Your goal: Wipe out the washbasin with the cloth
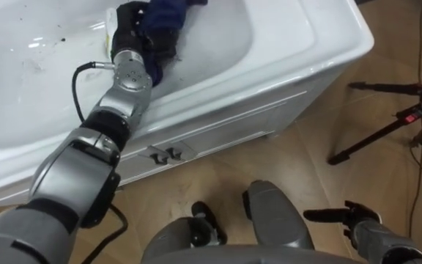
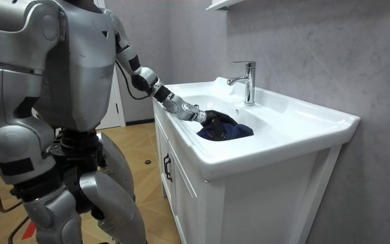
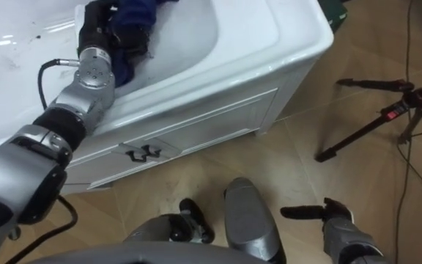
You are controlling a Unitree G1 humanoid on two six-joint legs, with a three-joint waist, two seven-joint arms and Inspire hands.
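Observation:
A white basin (image 1: 226,51) is set in a white vanity, with a chrome tap (image 2: 248,81) at its back. My left hand (image 1: 132,33) reaches into the bowl near its front wall, fingers curled on a bunched dark blue cloth (image 1: 168,11) that lies against the bowl's surface. In the room view the left hand (image 2: 210,118) and the cloth (image 2: 230,130) sit low in the bowl, in front of the tap. Dark specks (image 1: 50,40) mark the bowl to the left of the hand. My right hand (image 1: 346,216) hangs low beside my hip, fingers straight, holding nothing.
The vanity's white front (image 1: 218,136) has dark handles (image 1: 165,154) below the rim. A black tripod (image 1: 390,125) lies on the wooden floor at the right, with cables nearby. I stand close against the vanity's front, a grey wall (image 2: 317,47) behind it.

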